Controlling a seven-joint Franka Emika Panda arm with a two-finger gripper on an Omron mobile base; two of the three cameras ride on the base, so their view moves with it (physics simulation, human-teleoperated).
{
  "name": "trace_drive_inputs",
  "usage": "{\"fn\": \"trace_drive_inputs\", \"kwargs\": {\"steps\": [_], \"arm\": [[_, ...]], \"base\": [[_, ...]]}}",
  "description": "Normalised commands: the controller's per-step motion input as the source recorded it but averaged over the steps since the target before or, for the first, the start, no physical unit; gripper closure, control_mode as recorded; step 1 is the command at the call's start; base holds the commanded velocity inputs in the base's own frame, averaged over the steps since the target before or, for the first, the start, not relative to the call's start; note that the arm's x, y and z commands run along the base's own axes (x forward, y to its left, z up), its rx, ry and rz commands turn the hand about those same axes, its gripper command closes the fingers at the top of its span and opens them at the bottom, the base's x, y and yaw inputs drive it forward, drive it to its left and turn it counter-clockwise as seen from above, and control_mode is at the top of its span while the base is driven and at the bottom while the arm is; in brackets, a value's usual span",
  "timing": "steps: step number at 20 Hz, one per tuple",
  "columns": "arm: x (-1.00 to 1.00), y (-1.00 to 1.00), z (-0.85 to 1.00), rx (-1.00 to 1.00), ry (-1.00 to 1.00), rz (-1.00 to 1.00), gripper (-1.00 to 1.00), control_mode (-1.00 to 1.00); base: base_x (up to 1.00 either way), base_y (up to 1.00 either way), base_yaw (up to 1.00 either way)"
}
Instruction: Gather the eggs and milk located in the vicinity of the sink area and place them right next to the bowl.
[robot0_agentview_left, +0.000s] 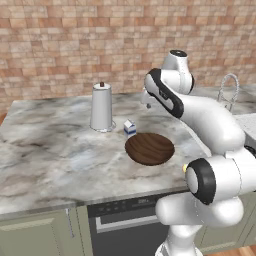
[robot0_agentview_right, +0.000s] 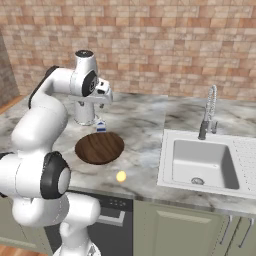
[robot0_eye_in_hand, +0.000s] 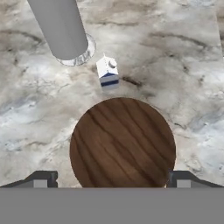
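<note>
1. A tall grey-white paper towel roll on a holder with a dark knob stands upright on the marble worktop (robot0_agentview_left: 45, 150), just behind and to the left of the milk carton (robot0_agentview_left: 129, 128) from the left base view.
2. The milk carton stands upright between the paper towel roll and the wooden bowl (robot0_agentview_left: 149, 148), close to the bowl's far rim but apart from it; in the hand view the carton (robot0_eye_in_hand: 107, 72) sits just past the bowl (robot0_eye_in_hand: 123, 143).
3. One orange-yellow egg (robot0_agentview_right: 121, 176) lies on the worktop near the front edge, a little to the sink side of the bowl (robot0_agentview_right: 99, 147), not touching it.
4. The sink (robot0_agentview_right: 202, 162) with its chrome spring faucet (robot0_agentview_right: 208, 114) is set into the worktop well to the right of the bowl.
5. The gripper (robot0_eye_in_hand: 112, 178) hangs above the bowl, jaws spread wide with nothing between them; the fingertips (robot0_eye_in_hand: 40, 180) straddle the bowl's near edge in the hand view.
6. Count: one paper towel roll, one carton, one bowl, one egg, one sink.
7. The carton carries blue bands; no writing can be read.
8. A brick wall (robot0_agentview_left: 75, 45) backs the worktop, and a dark dishwasher front (robot0_agentview_left: 125, 220) sits below it.
</note>
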Motion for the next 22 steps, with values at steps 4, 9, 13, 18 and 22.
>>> {"fn": "trace_drive_inputs", "kwargs": {"steps": [4,9,13,18,22], "arm": [[0.49,0.06,0.0,-0.01,0.0,0.0,-1.0,-1.0],[0.45,0.18,-0.07,-0.08,0.0,0.0,-1.0,-1.0],[0.41,0.24,-0.31,-0.24,0.0,0.0,-1.0,-1.0],[0.33,0.22,-0.23,-0.1,-0.01,0.0,-1.0,-1.0],[0.34,0.33,-0.2,0.0,0.02,0.0,-1.0,-1.0]], "base": [[0.0,0.0,0.0],[0.0,0.0,0.0],[0.0,0.0,0.0],[0.0,0.0,0.0],[0.0,0.0,0.0]]}}
